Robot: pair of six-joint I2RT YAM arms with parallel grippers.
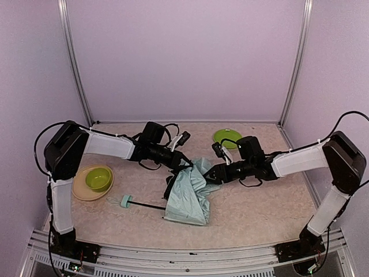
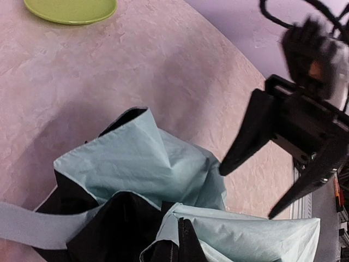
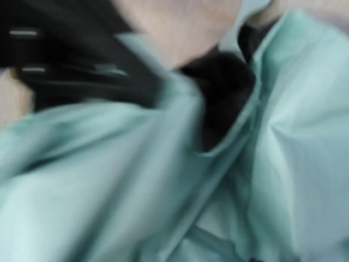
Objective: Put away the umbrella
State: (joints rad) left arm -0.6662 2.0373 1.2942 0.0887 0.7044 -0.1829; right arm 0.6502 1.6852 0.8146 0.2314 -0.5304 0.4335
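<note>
The umbrella (image 1: 187, 197) lies collapsed mid-table, a heap of pale mint fabric with black lining. Its thin black shaft (image 1: 147, 206) runs left to the small mint handle (image 1: 125, 201). My left gripper (image 1: 183, 164) sits at the heap's upper left edge. In the left wrist view its black fingers (image 2: 188, 243) look shut on a fold of the fabric (image 2: 136, 164). My right gripper (image 1: 211, 173) is at the heap's upper right edge. The left wrist view shows it (image 2: 251, 190) with jaws spread wide, just beside the fabric. The right wrist view is blurred and filled with mint fabric (image 3: 163, 180); its own fingers do not show.
A green plate (image 1: 226, 137) lies at the back, also in the left wrist view (image 2: 71, 10). A green bowl (image 1: 98, 178) sits on a tan plate (image 1: 79, 190) at the left. Walls and frame posts enclose the table on three sides.
</note>
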